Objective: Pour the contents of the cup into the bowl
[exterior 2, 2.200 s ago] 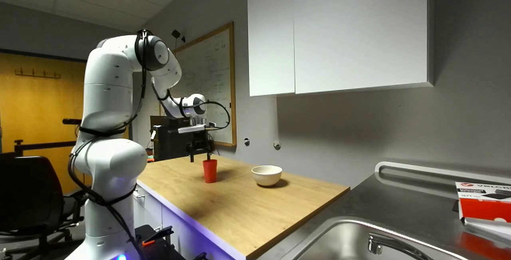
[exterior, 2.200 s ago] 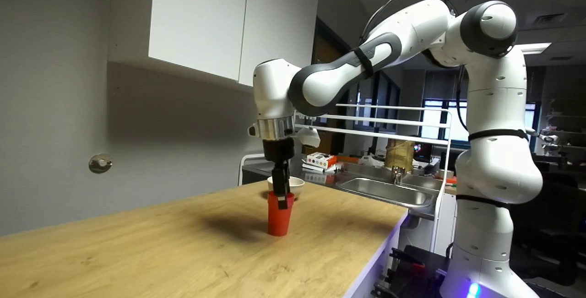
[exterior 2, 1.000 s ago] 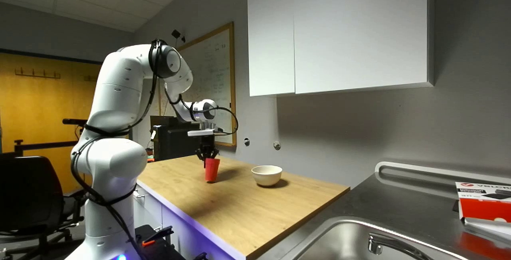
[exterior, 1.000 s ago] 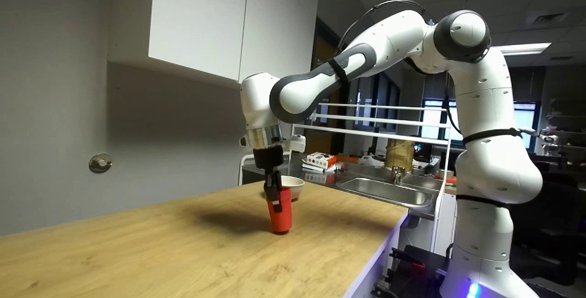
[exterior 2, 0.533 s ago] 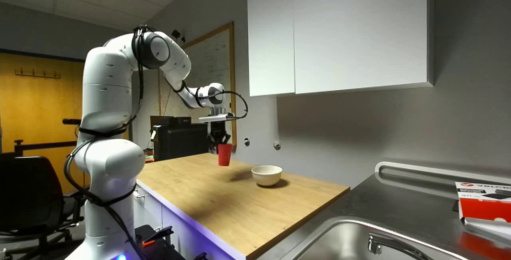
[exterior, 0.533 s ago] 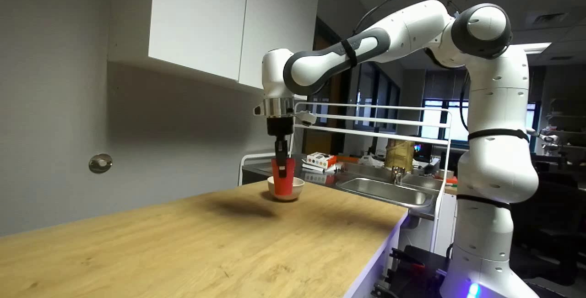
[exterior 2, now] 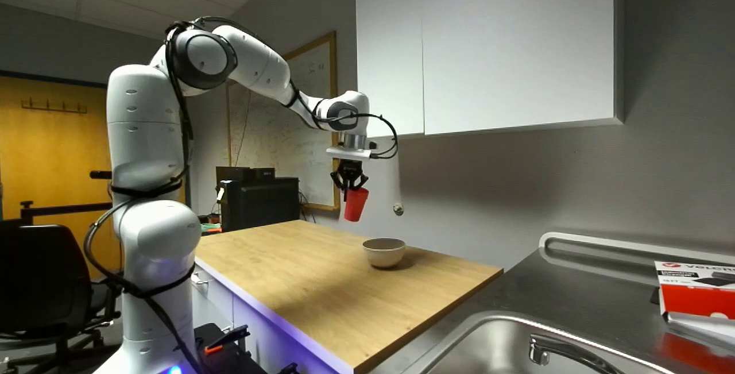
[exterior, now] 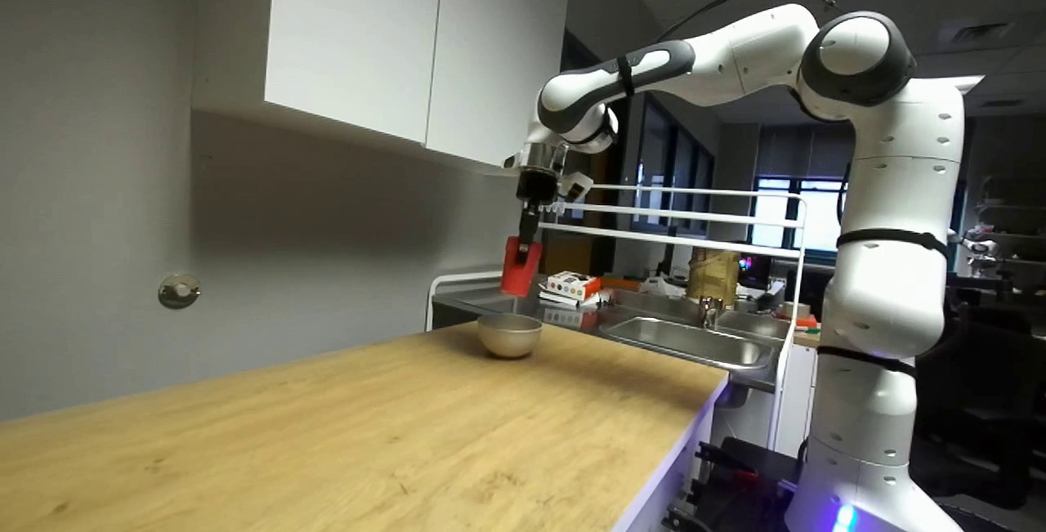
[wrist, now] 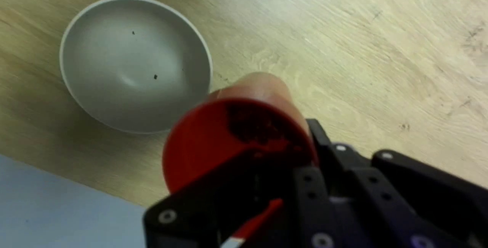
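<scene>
The tilted cup (exterior 2: 357, 206) is pinched by its wall in the gripper (exterior 2: 348, 192) — jaws closed to that thickness — and held above the table (exterior 2: 339, 290), not squarely over the bowl (exterior 2: 383, 257). If poured from here, the dark contents (wrist: 246, 123) could be spilled beside it.

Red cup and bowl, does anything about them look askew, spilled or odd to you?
The red cup hangs tilted in the gripper in both exterior views, which seems reasonable for pouring. Odder are tiny dark specks against the pale inside of the bowl in the wrist view; I can't tell whether they're crumbs or marks.
</scene>
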`<state>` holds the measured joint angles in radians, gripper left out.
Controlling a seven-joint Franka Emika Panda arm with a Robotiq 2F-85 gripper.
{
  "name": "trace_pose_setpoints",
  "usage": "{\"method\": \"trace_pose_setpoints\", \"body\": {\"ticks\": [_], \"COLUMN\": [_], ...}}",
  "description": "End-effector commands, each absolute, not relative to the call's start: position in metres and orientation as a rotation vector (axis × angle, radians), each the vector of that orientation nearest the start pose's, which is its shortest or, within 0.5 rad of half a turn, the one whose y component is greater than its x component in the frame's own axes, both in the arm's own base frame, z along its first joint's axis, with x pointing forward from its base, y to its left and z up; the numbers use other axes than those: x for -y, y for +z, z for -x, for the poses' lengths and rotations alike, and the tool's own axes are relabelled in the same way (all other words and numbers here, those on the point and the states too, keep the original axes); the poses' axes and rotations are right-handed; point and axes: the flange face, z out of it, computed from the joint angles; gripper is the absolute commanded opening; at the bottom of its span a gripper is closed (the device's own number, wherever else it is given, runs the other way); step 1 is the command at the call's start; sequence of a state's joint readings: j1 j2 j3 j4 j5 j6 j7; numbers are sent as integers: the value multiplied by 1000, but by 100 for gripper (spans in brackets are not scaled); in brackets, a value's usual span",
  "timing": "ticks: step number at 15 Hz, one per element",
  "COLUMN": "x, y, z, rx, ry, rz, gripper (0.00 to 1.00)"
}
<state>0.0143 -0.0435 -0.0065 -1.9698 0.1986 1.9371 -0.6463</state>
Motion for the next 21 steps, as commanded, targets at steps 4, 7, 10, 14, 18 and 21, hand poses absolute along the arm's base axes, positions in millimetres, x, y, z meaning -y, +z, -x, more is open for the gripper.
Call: {"method": "trace_pose_setpoints", "body": {"ticks": [4,7,10,14,18,21], "x": [43,54,70,99,124,136], "y": [480,460,441,417,389,368], "z": [-586,-601,-614,-626,-634,-637], "rx": [802,764,733,659,532,446], "ry": [-191,-195,-215,-242,-229,-210], "rz": [2550,2433,2300,2123,1939,1816], "gripper": [2,2,2,2,2,2]}}
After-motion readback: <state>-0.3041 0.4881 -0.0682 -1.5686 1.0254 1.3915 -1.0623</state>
